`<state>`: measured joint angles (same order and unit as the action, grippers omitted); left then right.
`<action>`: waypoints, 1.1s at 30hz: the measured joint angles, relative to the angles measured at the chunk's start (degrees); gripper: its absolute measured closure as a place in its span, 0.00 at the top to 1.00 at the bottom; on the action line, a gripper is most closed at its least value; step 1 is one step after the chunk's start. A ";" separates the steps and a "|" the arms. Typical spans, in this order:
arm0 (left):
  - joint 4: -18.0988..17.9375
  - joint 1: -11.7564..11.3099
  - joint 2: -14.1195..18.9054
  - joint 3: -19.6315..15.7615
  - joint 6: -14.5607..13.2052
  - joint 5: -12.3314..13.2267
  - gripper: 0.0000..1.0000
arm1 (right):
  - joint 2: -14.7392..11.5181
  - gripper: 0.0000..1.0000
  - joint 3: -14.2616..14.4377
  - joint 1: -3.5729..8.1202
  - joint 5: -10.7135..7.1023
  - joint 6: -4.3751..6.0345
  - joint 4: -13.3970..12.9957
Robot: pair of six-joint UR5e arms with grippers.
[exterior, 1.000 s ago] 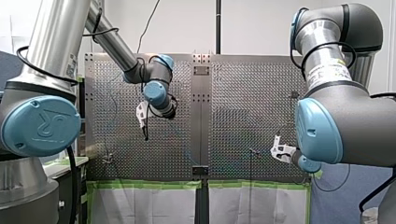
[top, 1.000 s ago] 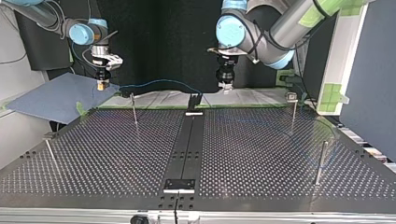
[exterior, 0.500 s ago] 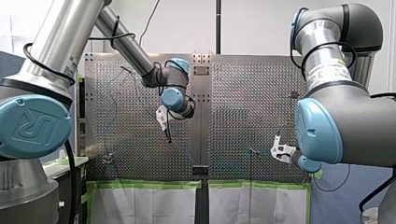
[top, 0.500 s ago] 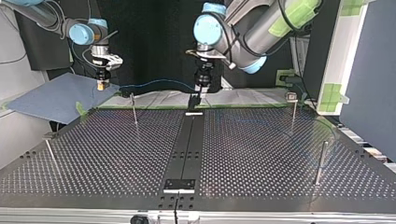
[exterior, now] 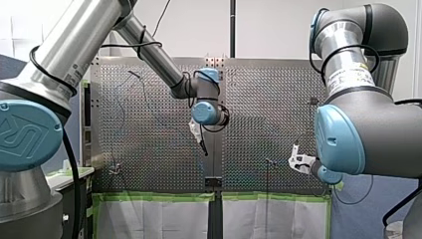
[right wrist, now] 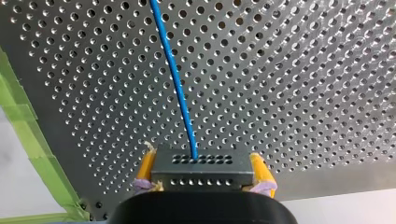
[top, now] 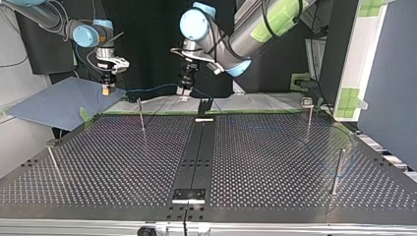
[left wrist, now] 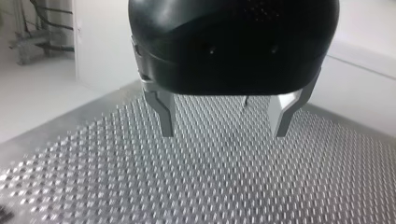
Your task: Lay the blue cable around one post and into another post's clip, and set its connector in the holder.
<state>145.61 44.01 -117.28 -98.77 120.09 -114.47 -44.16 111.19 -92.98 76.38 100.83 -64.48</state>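
Left pincer: our left pincer (left wrist: 224,122) hangs above the perforated counter (left wrist: 140,182) with its two metal fingers (left wrist: 163,114) well apart, and bare counter shows between them.
Left pincer's place: in the top view it (top: 184,92) hangs near the counter's far edge, just at the view's left of the black holder (top: 204,105). In the front view it is over the counter's middle seam.
Right pincer: our right pincer (right wrist: 201,164) is clamped on the grey connector (right wrist: 201,176), with a yellow pad (right wrist: 146,169) on each side of the block.
Blue cable: the blue cable (right wrist: 175,74) leaves the connector's perforated face and runs straight ahead of the right pincer over the counter.
Cable against the left pincer: in the top view the cable (top: 152,89) spans from the right pincer (top: 105,90) toward the holder and passes right at the left pincer's tips. We cannot tell whether they touch.
In the way: a thin post (top: 141,115) stands beside the span, between the two pincers. The holder sits just beyond the left pincer.
Other posts: more posts stand at the top view's right (top: 309,120) and nearer the camera (top: 338,169). One thin post (left wrist: 244,100) shows ahead of the left pincer.
Around: green tape (right wrist: 25,121) edges the counter, and a grey-blue sheet (top: 54,103) lies at the top view's left.
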 joint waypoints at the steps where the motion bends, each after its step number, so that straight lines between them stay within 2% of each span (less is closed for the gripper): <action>1: -0.42 0.42 -0.41 0.34 0.39 0.13 1.00 | -0.01 0.00 -0.01 0.02 0.00 0.00 0.04; 8: -4.17 4.17 -4.16 3.21 3.90 2.06 1.00 | -0.01 0.00 0.00 0.11 0.00 -0.02 0.26; 13: -6.77 5.96 -6.79 5.72 5.62 1.98 1.00 | -0.01 0.00 -0.02 0.20 0.01 -0.07 0.38; 18: -9.47 5.31 -9.47 6.80 7.54 0.25 1.00 | -0.01 0.00 -0.02 0.30 0.00 -0.09 0.40; 23: -10.54 3.14 -12.03 6.67 8.98 -0.21 1.00 | -0.01 0.00 -0.04 0.36 0.00 -0.09 0.41; 28: -9.25 1.19 -14.40 6.67 7.56 1.64 1.00 | 0.01 0.00 -0.01 0.37 0.01 -0.09 0.42; 33: -8.86 1.99 -16.86 6.64 5.22 4.02 1.00 | 0.01 0.00 -0.01 0.38 0.06 -0.09 0.39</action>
<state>136.76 46.00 -134.14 -92.12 125.31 -110.45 -44.15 111.17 -92.60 76.44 100.74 -64.09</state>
